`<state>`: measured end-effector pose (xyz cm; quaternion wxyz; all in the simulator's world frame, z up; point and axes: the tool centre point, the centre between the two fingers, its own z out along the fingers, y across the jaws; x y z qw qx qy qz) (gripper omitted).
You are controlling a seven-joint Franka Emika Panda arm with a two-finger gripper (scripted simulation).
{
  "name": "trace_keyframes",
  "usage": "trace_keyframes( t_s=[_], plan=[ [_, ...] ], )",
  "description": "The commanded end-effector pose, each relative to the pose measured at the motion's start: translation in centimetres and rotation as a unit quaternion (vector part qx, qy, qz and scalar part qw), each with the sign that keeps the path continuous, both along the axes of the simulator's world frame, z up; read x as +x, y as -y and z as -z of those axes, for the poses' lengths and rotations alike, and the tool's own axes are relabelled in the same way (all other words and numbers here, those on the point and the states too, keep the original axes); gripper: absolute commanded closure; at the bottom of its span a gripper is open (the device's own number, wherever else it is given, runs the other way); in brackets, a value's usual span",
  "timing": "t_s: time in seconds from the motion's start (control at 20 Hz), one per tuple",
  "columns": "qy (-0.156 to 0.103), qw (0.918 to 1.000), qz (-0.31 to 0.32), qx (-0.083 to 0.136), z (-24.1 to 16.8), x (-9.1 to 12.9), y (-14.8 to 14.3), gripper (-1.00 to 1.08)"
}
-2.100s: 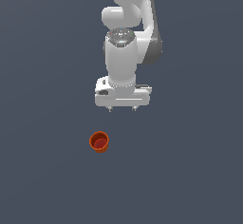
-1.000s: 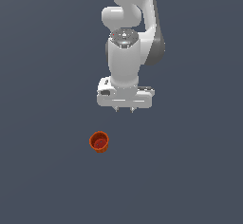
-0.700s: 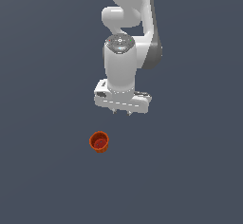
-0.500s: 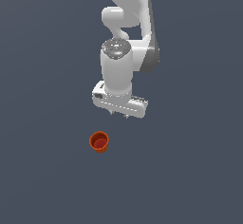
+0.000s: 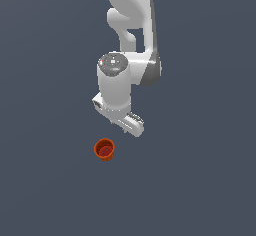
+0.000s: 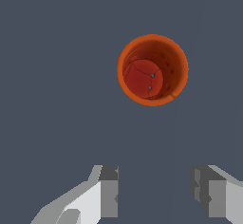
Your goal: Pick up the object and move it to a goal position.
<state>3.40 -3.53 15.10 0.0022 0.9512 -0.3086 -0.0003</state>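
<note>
Item: cup [image 5: 104,149], small, orange-red, round rim, darker red inside. Stands upright on plain grey floor [image 5: 45,190], mouth up, at about 7 o'clock from the gripper [image 5: 131,124] in the exterior view, near but untouched. Gripper: jaws spread apart, nothing held; both fingers [image 6: 109,190] visible in the wrist view, cup [image 6: 152,70] beyond them. Handling, judged: light, rigid, possibly slick; tapered walls favour pinching across the rim, one finger inside or both outside.

matt orange-red cup [image 5: 104,149], plastic-looking; smooth glossy white arm [image 5: 116,85]; flat matt grey floor [image 5: 45,80].
</note>
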Motion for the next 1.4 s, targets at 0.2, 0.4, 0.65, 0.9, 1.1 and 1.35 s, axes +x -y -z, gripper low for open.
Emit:
trace_keyframes(
  t_s=[0.2,0.4,0.65,0.9,1.1,1.35],
  plan=[
    [-0.005,0.9950,0.099,-0.008,1.4,0.7,1.8,-0.20],
    [-0.008,0.9871,0.159,-0.014,2.3,1.1,2.9,-0.20],
    [-0.009,0.9726,0.231,-0.023,3.3,1.5,4.2,-0.20],
    [-0.009,0.9572,0.288,-0.031,4.1,1.8,5.2,-0.20],
    [-0.009,0.9471,0.319,-0.036,4.6,2.0,5.8,-0.20],
    [-0.008,0.9389,0.342,-0.040,4.9,2.1,6.3,-0.20]
  ],
)
